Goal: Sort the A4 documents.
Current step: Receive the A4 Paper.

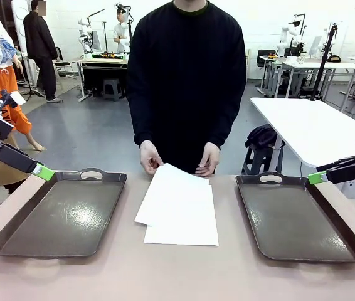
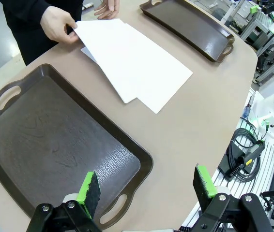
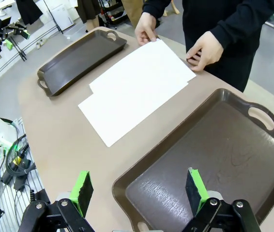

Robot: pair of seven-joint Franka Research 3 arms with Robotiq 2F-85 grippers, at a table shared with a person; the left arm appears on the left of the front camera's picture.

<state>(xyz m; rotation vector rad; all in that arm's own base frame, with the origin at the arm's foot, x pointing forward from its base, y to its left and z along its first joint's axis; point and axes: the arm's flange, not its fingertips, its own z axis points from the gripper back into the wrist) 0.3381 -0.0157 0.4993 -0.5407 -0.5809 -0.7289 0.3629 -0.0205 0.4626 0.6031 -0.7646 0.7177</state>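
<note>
A4 documents (image 1: 179,207): 2 white sheets, overlapped, top 1 skewed, flat at centre of table (image 1: 165,276), between 2 dark brown trays, touching neither. Person's hand (image 1: 150,157) and other hand (image 1: 207,160) on sheets' far edge. Left gripper (image 2: 146,186): jaws wide apart, holding nothing, above near end of left tray (image 2: 54,140). Right gripper (image 3: 139,187): jaws wide apart, holding nothing, above near end of right tray (image 3: 214,159).

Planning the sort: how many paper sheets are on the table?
2 show: a skewed top sheet and a second sheet beneath it, between the left tray and the right tray. More may lie hidden under them.
</note>
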